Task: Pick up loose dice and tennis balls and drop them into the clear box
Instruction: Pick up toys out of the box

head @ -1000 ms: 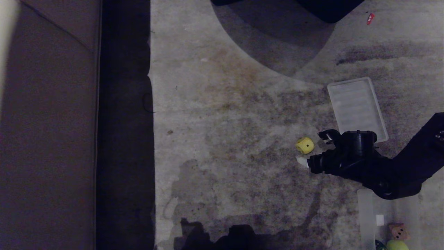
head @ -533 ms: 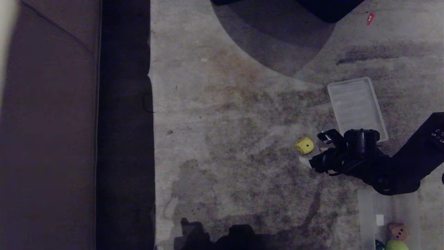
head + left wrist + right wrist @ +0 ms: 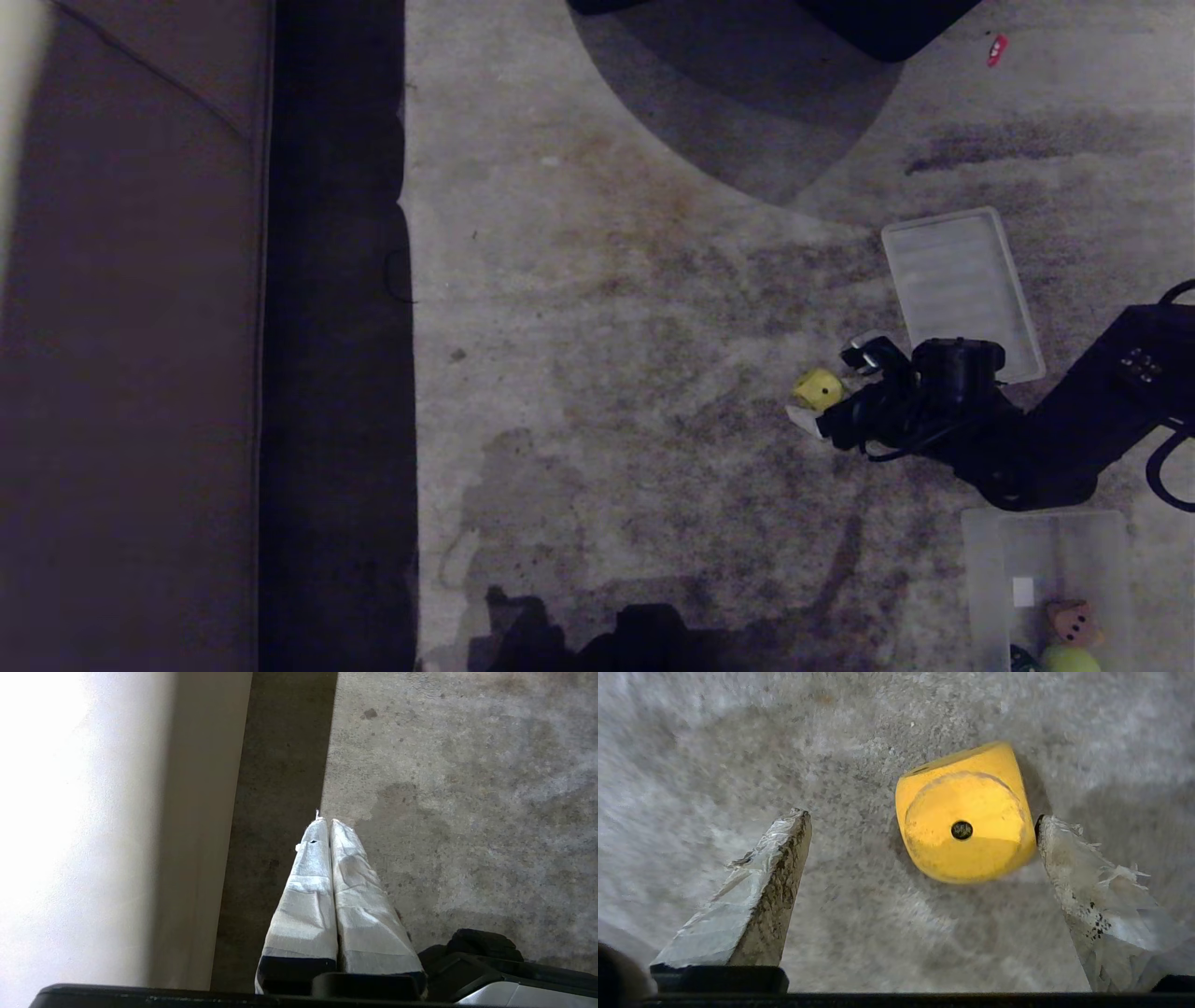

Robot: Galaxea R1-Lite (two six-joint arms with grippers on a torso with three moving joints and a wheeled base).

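Dice were the job here: the yellow die (image 3: 966,821) lay on the carpet (image 3: 607,373), just beside the flat clear lid (image 3: 962,289), with the right pincer (image 3: 920,858) spread wide around it, one finger (image 3: 1087,891) almost touching its side. It looked light, stiff and smooth, so flat opposite faces seemed the best hold. The left pincer (image 3: 329,828) hung closed, empty. The clear box (image 3: 980,579) sat near the lid.
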